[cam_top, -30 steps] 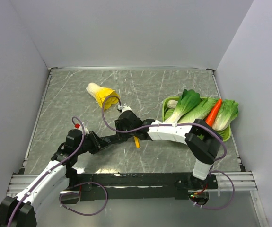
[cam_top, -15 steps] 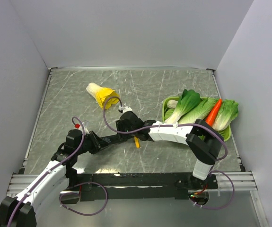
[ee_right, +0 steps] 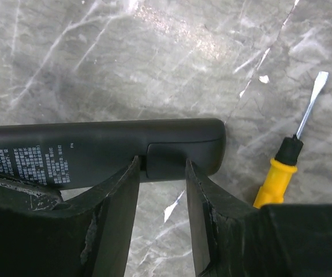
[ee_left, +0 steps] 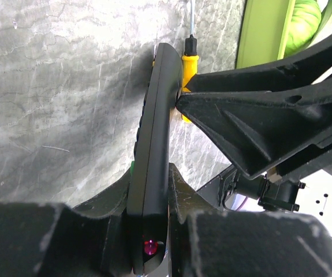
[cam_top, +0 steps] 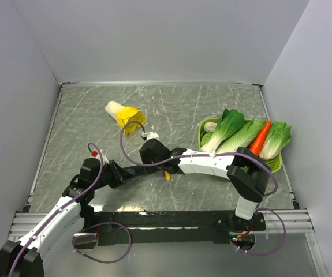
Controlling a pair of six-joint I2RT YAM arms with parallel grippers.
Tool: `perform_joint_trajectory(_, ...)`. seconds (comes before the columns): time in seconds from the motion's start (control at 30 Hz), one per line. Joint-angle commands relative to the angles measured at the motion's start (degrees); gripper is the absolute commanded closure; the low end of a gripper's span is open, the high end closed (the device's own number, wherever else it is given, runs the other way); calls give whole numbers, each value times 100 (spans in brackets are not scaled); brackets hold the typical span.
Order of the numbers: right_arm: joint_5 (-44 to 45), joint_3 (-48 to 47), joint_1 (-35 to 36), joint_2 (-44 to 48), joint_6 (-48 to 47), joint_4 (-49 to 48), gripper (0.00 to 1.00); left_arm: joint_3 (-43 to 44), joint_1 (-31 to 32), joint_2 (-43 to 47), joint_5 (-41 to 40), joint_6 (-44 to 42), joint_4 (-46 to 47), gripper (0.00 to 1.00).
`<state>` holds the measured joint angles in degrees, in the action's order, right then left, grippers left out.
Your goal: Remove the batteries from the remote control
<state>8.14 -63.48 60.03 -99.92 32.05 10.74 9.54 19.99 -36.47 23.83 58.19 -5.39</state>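
The left end effector [ee_left: 148,193] works at about 8 o'clock from the middle of the counter [cam_top: 212,104]. It pinches one end of the remote [ee_left: 154,133] and holds it on its edge, so the back faces the other arm. The right end effector [ee_right: 161,164] has its fingers spread a little, with the tips at the lid [ee_right: 168,151], likely to push it off. A screwdriver [ee_right: 276,179] lies at 4 o'clock from that end. The batteries are hidden, probably inside.

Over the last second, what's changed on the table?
The right gripper edged slightly left and nearer along the remote control, fingertips on its back. Nothing was grabbed or released. The left gripper stays clamped on the remote; screwdriver and vegetables unmoved.
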Motion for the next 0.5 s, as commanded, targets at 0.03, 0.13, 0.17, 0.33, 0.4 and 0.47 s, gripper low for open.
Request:
perform_joint_trajectory(0.03,486,-428,202,-370,20,824,58,39,23,-9,-169,-1,-85,99)
perform_joint_trajectory(0.13,714,-586,263,-502,29,1026,59,39,23,43,-204,8,-120,99)
perform_joint_trajectory(0.17,837,-604,272,-537,29,1079,59,30,23,52,-204,8,-112,99)
perform_joint_trajectory(0.33,786,-595,272,-564,12,833,60,30,23,8,-195,17,-94,99)
perform_joint_trajectory(0.4,689,-560,281,-476,64,702,59,30,23,8,-204,8,-94,99)
perform_joint_trajectory(0.47,549,-446,264,-310,90,535,57,13,31,8,-204,25,-85,99)
